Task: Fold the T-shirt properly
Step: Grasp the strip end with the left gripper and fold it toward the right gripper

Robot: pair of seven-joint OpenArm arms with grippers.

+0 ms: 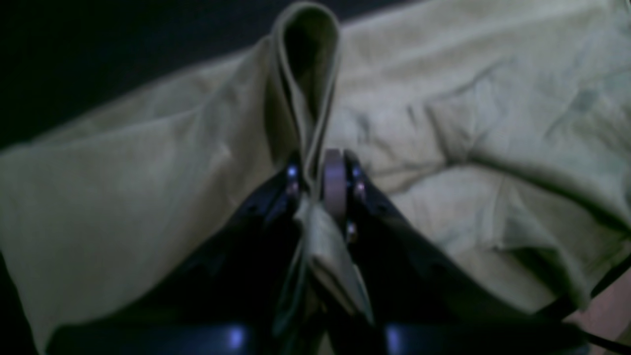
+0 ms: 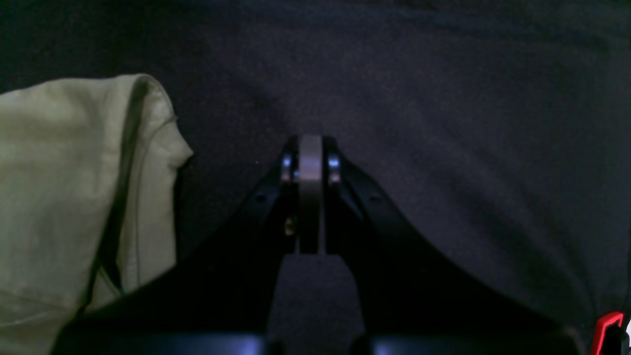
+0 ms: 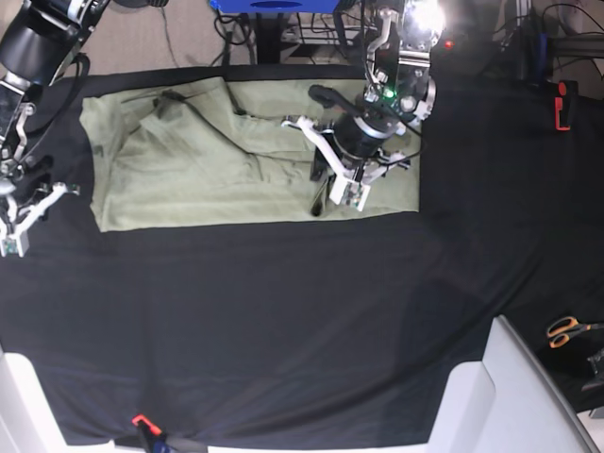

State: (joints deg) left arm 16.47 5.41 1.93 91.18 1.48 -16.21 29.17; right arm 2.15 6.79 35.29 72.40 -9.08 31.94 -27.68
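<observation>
The pale green T-shirt (image 3: 189, 170) lies spread across the far half of the black cloth, wrinkled, with one side folded over onto itself. My left gripper (image 1: 318, 170) is shut on a pinched fold of the shirt, and a loop of fabric (image 1: 308, 59) stands up above the fingertips. In the base view this gripper (image 3: 332, 196) hangs over the shirt's right part near its front edge. My right gripper (image 2: 310, 148) is shut with nothing between its pads. It hovers over bare black cloth just beside the T-shirt's edge (image 2: 74, 172), at the left of the base view (image 3: 17, 231).
The black table cloth (image 3: 283, 311) covers the whole table. Orange-handled scissors (image 3: 569, 329) lie on the cloth at the right. A red object (image 3: 563, 104) sits at the far right, and a small red clip (image 3: 142, 422) at the cloth's front edge. White panels (image 3: 491, 396) border the front corners.
</observation>
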